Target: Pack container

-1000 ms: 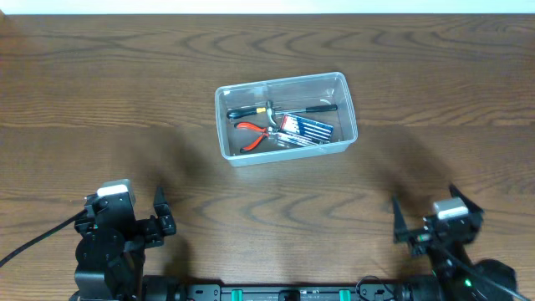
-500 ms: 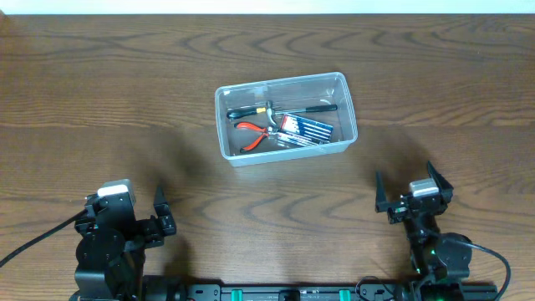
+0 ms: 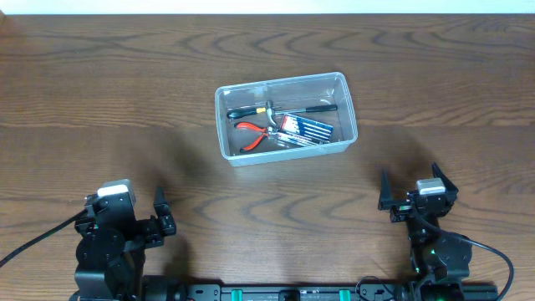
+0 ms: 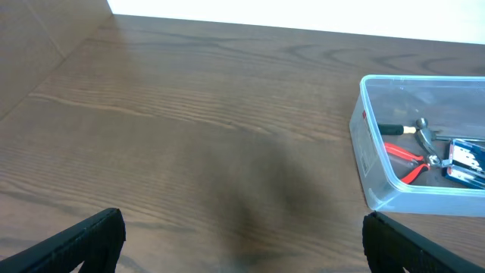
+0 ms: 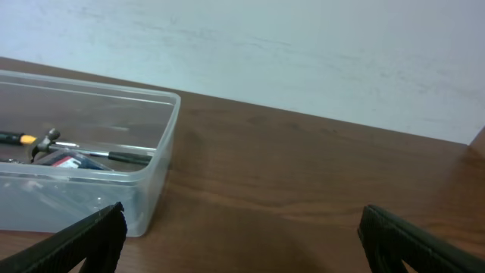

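The container (image 3: 224,127) is a clear plastic bin in the middle of the table. Inside it lie red-handled pliers (image 3: 251,134), a small hammer (image 3: 251,109), a black rod (image 3: 322,107) and a blue striped packet (image 3: 306,128). My left gripper (image 3: 123,198) hovers near the front left edge, open and holding nothing. In the left wrist view the container (image 4: 365,152) is far ahead on the right of the gripper (image 4: 242,231). My right gripper (image 3: 410,181) stands open and holding nothing at the front right. In its wrist view the container (image 5: 155,178) is ahead on the left of the gripper (image 5: 242,231).
The dark wooden table (image 3: 100,84) stretches bare all round the bin. A white wall (image 5: 303,53) rises behind the table's far edge. Both arm bases sit at the front edge.
My right gripper has swung in from the front right corner, leftward and a little farther onto the table, and turned to face straight ahead. The left arm and the bin have not moved.
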You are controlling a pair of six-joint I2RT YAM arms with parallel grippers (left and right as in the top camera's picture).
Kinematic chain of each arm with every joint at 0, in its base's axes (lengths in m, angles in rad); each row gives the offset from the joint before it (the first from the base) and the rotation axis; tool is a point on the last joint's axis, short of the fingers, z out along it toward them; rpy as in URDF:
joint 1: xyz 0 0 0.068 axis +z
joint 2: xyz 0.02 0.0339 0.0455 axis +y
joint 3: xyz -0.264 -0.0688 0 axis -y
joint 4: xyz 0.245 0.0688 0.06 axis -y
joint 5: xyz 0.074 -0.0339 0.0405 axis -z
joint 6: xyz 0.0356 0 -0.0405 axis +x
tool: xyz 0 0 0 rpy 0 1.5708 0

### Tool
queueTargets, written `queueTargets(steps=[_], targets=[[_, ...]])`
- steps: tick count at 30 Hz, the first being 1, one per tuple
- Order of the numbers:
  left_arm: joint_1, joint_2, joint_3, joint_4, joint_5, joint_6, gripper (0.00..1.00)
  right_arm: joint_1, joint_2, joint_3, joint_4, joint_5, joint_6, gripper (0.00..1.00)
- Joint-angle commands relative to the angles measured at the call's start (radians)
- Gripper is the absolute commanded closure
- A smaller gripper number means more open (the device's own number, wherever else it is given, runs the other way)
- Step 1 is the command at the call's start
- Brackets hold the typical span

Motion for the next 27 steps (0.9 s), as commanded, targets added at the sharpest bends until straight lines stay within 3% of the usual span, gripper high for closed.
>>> queueTargets(steps=[1,17,23,27], targets=[[-0.002,-0.004,-0.001,0.0,-0.009,-0.013,0.02,0.001,-0.011,-0.002,-0.006,0.013,0.022,0.01],[-0.002,-0.006,-0.001,-0.009,-0.027,0.024,0.02,0.001,-0.011,-0.002,-0.006,0.014,0.022,0.01],[-0.008,-0.147,-0.014,-0.089,0.187,0.024,0.02,0.001,-0.011,-0.002,-0.006,0.014,0.022,0.01],[-0.008,-0.248,-0.092,-0.013,0.188,0.026,0.02,0.001,-0.011,-0.002,-0.006,0.013,0.022,0.01]])
